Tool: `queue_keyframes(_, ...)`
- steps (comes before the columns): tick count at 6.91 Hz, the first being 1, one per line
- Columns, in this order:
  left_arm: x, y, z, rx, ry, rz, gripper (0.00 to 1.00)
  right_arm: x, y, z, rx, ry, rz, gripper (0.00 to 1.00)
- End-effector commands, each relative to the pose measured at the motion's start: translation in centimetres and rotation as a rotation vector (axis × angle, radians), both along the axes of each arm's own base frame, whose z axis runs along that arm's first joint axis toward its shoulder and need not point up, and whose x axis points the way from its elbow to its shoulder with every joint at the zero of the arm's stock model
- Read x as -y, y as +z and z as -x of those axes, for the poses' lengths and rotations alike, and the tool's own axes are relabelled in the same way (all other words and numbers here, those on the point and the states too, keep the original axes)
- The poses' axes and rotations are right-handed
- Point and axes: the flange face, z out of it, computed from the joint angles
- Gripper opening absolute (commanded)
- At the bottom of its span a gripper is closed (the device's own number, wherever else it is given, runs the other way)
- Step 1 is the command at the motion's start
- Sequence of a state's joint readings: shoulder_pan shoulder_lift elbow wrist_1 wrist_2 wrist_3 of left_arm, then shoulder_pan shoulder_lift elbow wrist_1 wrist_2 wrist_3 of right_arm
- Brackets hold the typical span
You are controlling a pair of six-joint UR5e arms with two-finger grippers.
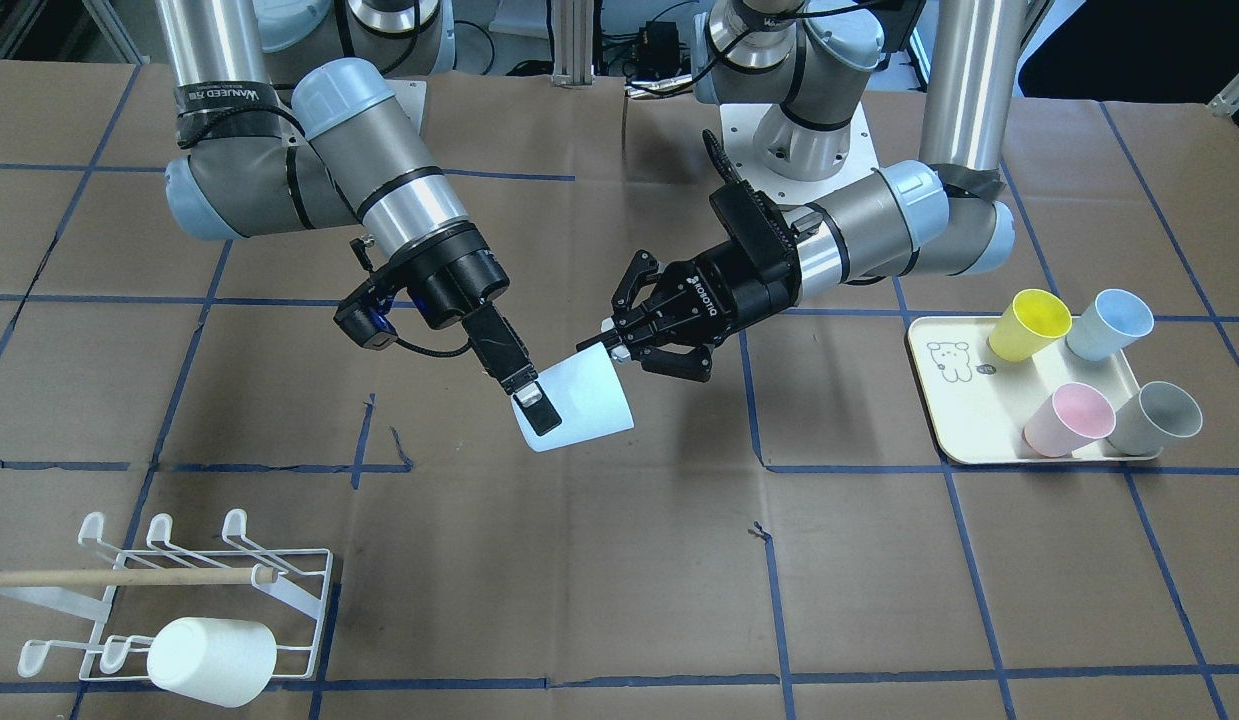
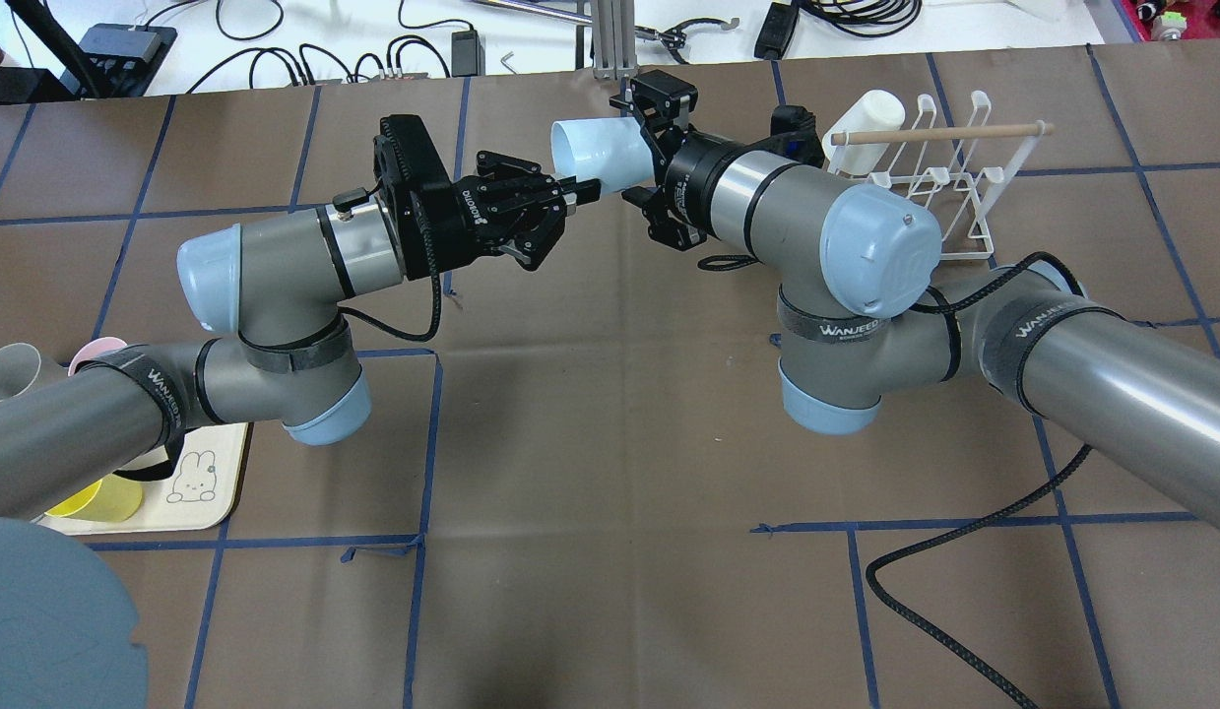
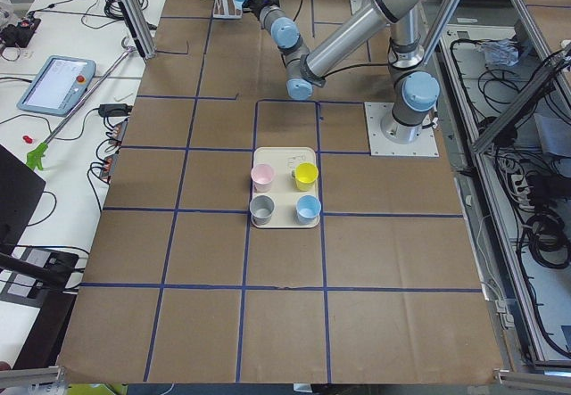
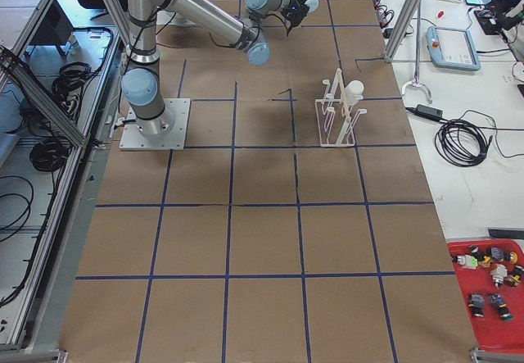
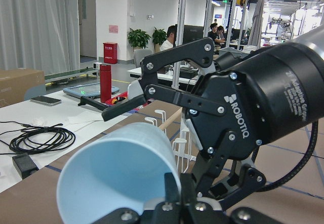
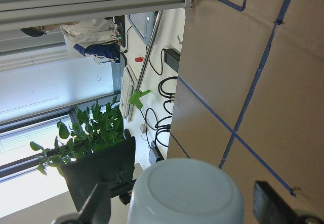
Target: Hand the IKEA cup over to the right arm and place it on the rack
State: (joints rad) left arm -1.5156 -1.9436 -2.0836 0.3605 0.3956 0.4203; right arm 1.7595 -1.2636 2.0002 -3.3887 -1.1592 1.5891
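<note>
The IKEA cup, pale blue, hangs on its side in mid-air over the middle of the table, also seen as the cup. My left gripper is shut on its rim, one finger inside the mouth. My right gripper straddles the base end of the cup; its fingers stand spread on both sides with small gaps, so it is open. One right finger lies across the cup's side. The white wire rack stands at the table's corner on my right.
A white cup sits on the rack's lower prongs. The cream tray on my left side holds a yellow cup, a blue cup, a pink cup and a grey cup. A black cable trails over the table.
</note>
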Motion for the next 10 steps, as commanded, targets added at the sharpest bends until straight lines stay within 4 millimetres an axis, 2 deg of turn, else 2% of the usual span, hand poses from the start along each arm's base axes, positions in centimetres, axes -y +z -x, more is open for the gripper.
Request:
queue_keyframes(1,0.0,0.03,0.0,0.0,0.0,0.002,0.05,0.0,-0.02,-0.12,-0.003,-0.001,0.001,0.96)
queue_keyframes(4,-0.08,0.13,0.0,-0.006,0.003,-0.001,0.06,-0.1,-0.01,-0.3,-0.001,0.004,0.0,0.71)
queue_keyframes(6,-0.09,0.14,0.0,-0.006,0.003,0.001,0.09,-0.14,0.02,-0.34,-0.001,0.01,0.003,0.57)
queue_keyframes(8,-0.02,0.4,-0.16,0.015,0.038,0.038,0.26,-0.16,0.1,-0.33,0.0,0.01,0.005,0.54)
queue_keyframes(9,0.03,0.33,-0.19,0.017,0.046,0.037,0.51,-0.16,0.1,-0.33,0.0,0.01,0.005,0.53)
queue_keyframes(10,0.02,0.48,-0.19,0.002,0.054,0.01,0.58,-0.21,0.25,-0.32,0.0,0.01,0.006,0.53)
